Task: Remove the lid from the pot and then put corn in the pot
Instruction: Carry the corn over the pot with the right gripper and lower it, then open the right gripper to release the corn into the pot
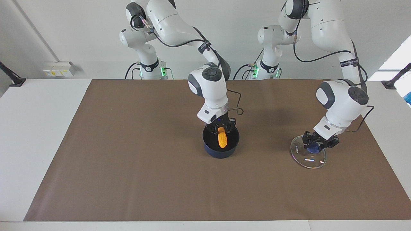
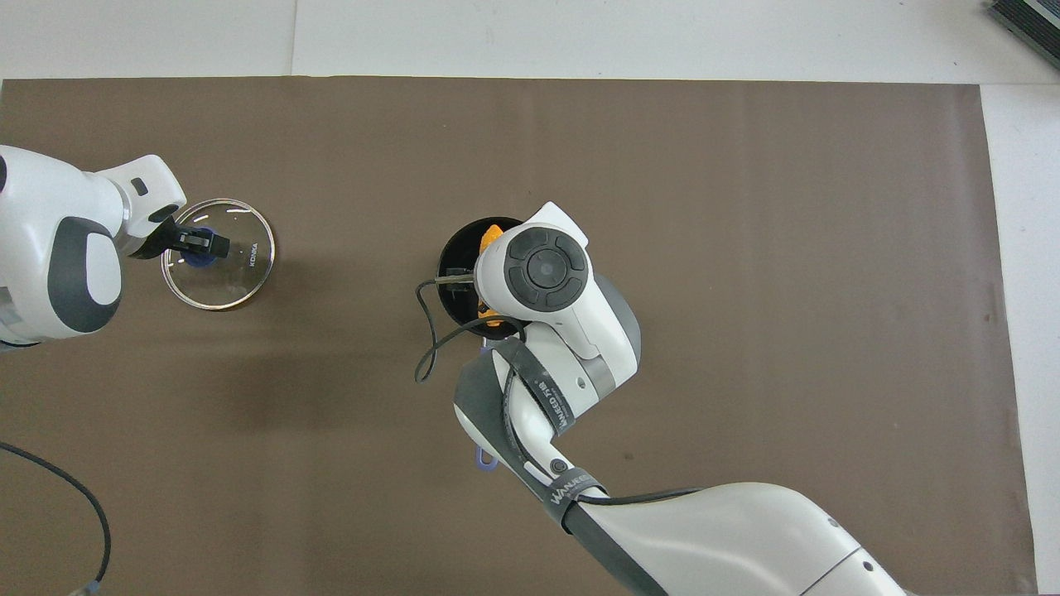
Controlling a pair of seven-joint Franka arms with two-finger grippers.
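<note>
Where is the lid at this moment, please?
The lid rests on the brown mat toward the left arm's end of the table, apart from the pot. The left gripper is at its blue knob.

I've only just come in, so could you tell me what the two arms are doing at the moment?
The right gripper is over the open pot, holding the corn roughly level. The left gripper is down at the blue knob of the lid, which sits on the brown mat toward the left arm's end of the table, apart from the pot.
</note>
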